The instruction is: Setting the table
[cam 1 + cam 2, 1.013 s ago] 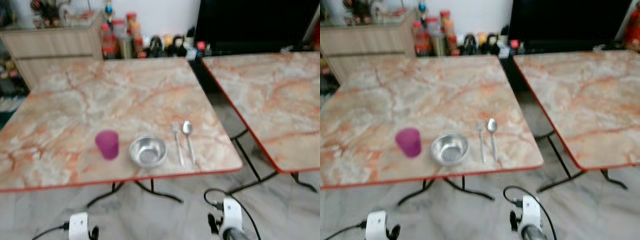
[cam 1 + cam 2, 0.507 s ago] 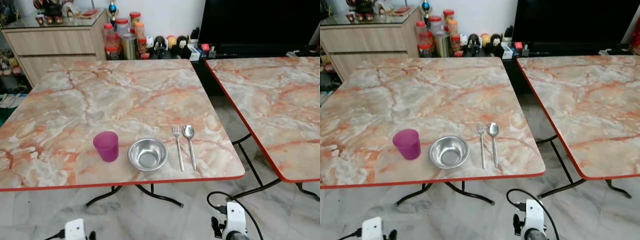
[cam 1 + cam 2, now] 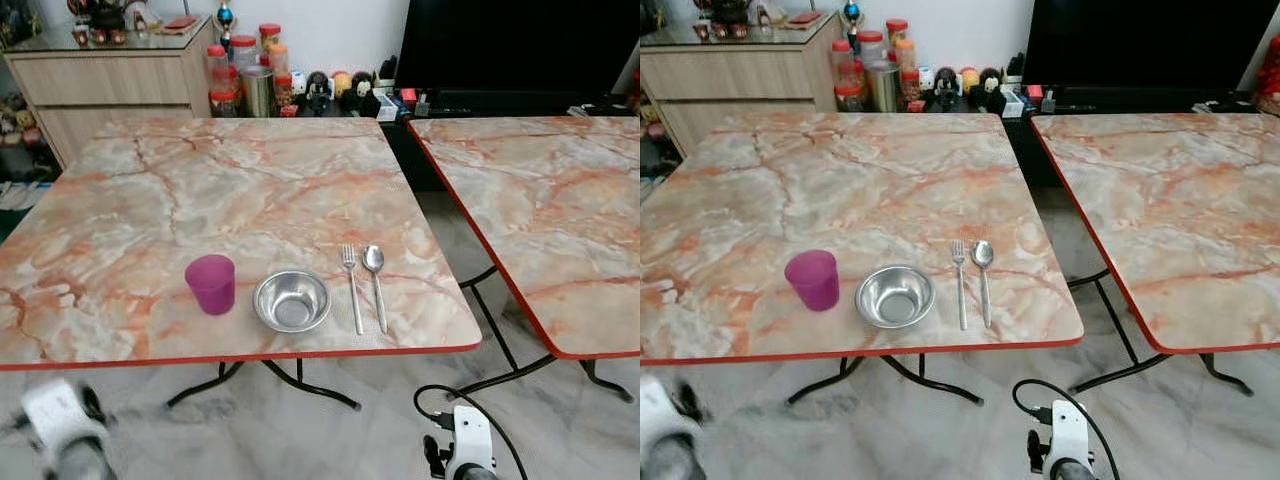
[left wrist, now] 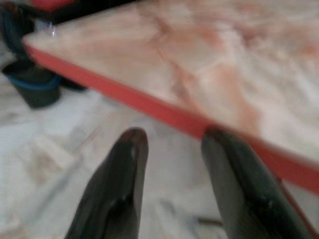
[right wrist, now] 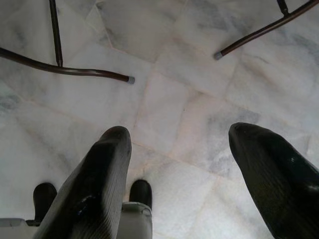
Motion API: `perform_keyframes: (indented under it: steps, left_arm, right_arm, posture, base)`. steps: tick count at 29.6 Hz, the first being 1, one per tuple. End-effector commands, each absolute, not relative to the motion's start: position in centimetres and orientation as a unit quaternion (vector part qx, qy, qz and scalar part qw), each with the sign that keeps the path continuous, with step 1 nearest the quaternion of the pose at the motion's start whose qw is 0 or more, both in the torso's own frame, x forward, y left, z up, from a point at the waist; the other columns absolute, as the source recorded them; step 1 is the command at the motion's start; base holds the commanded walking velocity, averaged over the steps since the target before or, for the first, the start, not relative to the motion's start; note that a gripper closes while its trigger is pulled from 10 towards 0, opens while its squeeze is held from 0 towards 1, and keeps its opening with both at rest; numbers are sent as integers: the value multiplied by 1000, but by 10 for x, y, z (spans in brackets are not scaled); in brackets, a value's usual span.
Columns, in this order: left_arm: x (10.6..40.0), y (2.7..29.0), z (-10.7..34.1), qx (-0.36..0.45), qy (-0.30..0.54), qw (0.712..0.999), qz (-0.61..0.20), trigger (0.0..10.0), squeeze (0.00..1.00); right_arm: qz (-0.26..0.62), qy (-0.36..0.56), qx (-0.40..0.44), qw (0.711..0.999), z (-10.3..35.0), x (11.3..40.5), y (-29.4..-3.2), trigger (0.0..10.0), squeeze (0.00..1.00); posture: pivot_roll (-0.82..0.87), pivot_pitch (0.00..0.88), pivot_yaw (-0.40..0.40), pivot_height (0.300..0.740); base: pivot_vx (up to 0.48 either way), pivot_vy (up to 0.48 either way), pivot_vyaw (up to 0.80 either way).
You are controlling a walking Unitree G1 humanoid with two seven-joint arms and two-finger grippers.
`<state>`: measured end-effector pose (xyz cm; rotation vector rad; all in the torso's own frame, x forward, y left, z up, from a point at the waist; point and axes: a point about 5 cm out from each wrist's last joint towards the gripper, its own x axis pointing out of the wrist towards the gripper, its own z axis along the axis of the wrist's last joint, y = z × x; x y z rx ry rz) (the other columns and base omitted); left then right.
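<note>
A purple cup [image 3: 211, 284], a steel bowl [image 3: 292, 301], a fork [image 3: 352, 286] and a spoon [image 3: 376, 284] stand in a row near the front edge of the marble table [image 3: 230, 180]. My left arm [image 3: 62, 430] shows blurred below the table's front left. In the left wrist view my left gripper [image 4: 172, 149] is open, its fingers just below the table's red edge [image 4: 149, 107]. My right arm [image 3: 465, 455] hangs low at the front right. My right gripper [image 5: 177, 149] is open over the floor, holding nothing.
A second marble table [image 3: 560, 200] stands to the right, with a gap between the two. A wooden cabinet [image 3: 110, 85], jars [image 3: 250, 85] and a dark TV unit [image 3: 510, 50] line the back wall. Black table legs [image 5: 65, 69] cross the tiled floor.
My left arm has risen and swung to the left at the lower edge, blurred in motion. The camera has shifted slightly. The tableware has not moved.
</note>
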<state>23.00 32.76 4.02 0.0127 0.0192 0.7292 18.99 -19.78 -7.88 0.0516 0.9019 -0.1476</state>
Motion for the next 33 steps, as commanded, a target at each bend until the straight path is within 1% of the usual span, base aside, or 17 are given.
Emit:
perform_keyframes:
  steps: [1, 3, 4, 5, 6, 8, 10, 16, 18, 20, 21, 22, 25, 28, 32, 33]
  left_arm:
    - [254, 330, 82, 10, -85, 936, 340, 10000, 0]
    - [266, 326, 99, 4, -119, 941, 316, 10000, 0]
    - [277, 317, 112, 2, -144, 948, 283, 10000, 0]
    - [277, 317, 112, 2, -144, 948, 283, 10000, 0]
    - [288, 304, 126, -5, -168, 955, 245, 10000, 0]
    - [294, 294, 135, -8, -182, 958, 222, 10000, 0]
    - [300, 285, 138, -13, -182, 962, 201, 10000, 0]
    - [300, 276, 124, -31, -151, 973, 171, 10000, 0]
    - [302, 263, 123, -80, -144, 979, 120, 10000, 0]
    - [302, 255, 125, -122, -145, 978, 87, 10000, 0]
    - [302, 255, 125, -122, -145, 978, 87, 10000, 0]
    - [301, 248, 128, -166, -147, 974, 50, 10000, 0]
    - [299, 247, 130, -177, -149, 972, 39, 10000, 0]
    - [300, 252, 124, -126, -131, 982, 54, 10000, 0]
    - [297, 252, 124, -147, -124, 980, 47, 10000, 0]
    - [297, 252, 123, -135, -120, 982, 51, 10000, 0]
  right_arm:
    - [-69, 430, 22, 900, -77, 194, -196, 10000, 0]
    - [-70, 430, 22, 900, -77, 193, -196, 10000, 0]
    - [-71, 431, 22, 899, -78, 192, -197, 10000, 0]
    - [-71, 431, 22, 899, -78, 192, -197, 10000, 0]
    - [-72, 433, 22, 898, -78, 191, -197, 10000, 0]
    - [-72, 434, 22, 898, -78, 191, -198, 10000, 0]
    - [-73, 434, 23, 898, -79, 190, -197, 10000, 0]
    - [-72, 433, 23, 898, -79, 190, -197, 10000, 0]
    - [-71, 434, 22, 898, -79, 190, -197, 10000, 0]
    - [-70, 434, 21, 898, -79, 190, -197, 10000, 0]
    - [-70, 434, 21, 898, -79, 190, -197, 10000, 0]
    - [-68, 434, 20, 898, -79, 191, -196, 10000, 0]
    - [-67, 434, 19, 898, -78, 191, -195, 10000, 0]
    - [-64, 434, 19, 899, -78, 192, -194, 10000, 0]
    - [-65, 432, 21, 899, -78, 192, -193, 10000, 0]
    - [-65, 433, 21, 899, -79, 191, -193, 10000, 0]
  posture:
    - [82, 0, -41, 714]
    - [79, 0, -40, 714]
    - [77, 0, -40, 714]
    - [77, 0, -40, 714]
    - [76, 0, -39, 714]
    - [73, 0, -35, 714]
    - [72, 0, -33, 714]
    - [71, 0, -31, 714]
    - [75, 0, -30, 714]
    - [75, 0, -30, 714]
    - [75, 0, -30, 714]
    - [76, 0, -29, 714]
    - [80, 0, -28, 714]
    - [82, 0, -28, 714]
    - [77, 0, -28, 714]
    - [77, 0, -28, 714]
  base:
    - [0, 0, 0]
    - [0, 0, 0]
    - [0, 0, 0]
    - [0, 0, 0]
    - [0, 0, 0]
    - [0, 0, 0]
    - [0, 0, 0]
    - [0, 0, 0]
    - [0, 0, 0]
    - [0, 0, 0]
    - [0, 0, 0]
    - [0, 0, 0]
    - [0, 0, 0]
    - [0, 0, 0]
    - [0, 0, 0]
    - [0, 0, 0]
